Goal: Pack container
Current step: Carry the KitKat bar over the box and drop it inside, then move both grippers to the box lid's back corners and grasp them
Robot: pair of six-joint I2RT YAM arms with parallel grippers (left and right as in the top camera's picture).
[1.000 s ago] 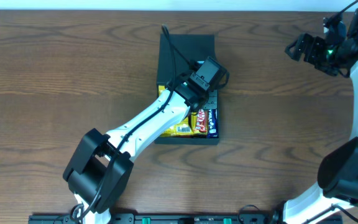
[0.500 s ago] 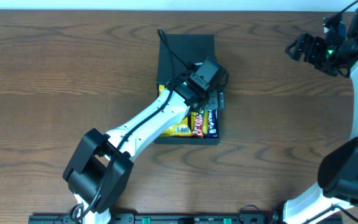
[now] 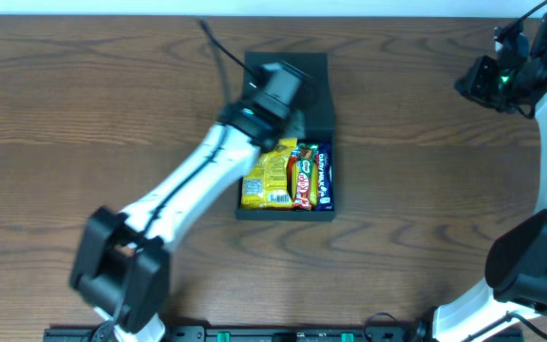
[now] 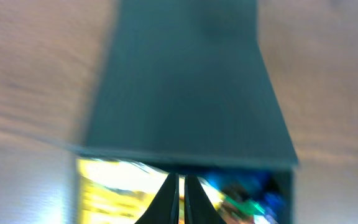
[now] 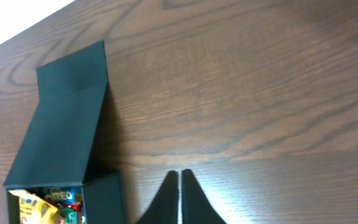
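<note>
The container [image 3: 322,95] is a dark box lying open in the middle of the table, its flap lid [image 3: 307,71] folded back on the far side. Inside lie a yellow packet [image 3: 268,176], a red bar [image 3: 302,178] and a blue bar [image 3: 322,176]. My left gripper [image 3: 288,128] hovers over the hinge end of the opening, shut with nothing between its fingers; the blurred left wrist view shows its tips [image 4: 180,182] above the packets, with the lid [image 4: 185,81] ahead. My right gripper [image 3: 473,81] is shut and empty at the far right, high above bare wood [image 5: 179,174].
The right wrist view shows the container's lid [image 5: 67,118] and side wall [image 5: 104,199] off to its left, with packets [image 5: 45,205] peeking out. The table's back edge [image 5: 17,34] runs behind it. Brown wood surrounds the box on all sides.
My left gripper opened over the box, then shut and swung up-left toward the lid, uncovering the bars. My right gripper's jaws closed without changing place.
</note>
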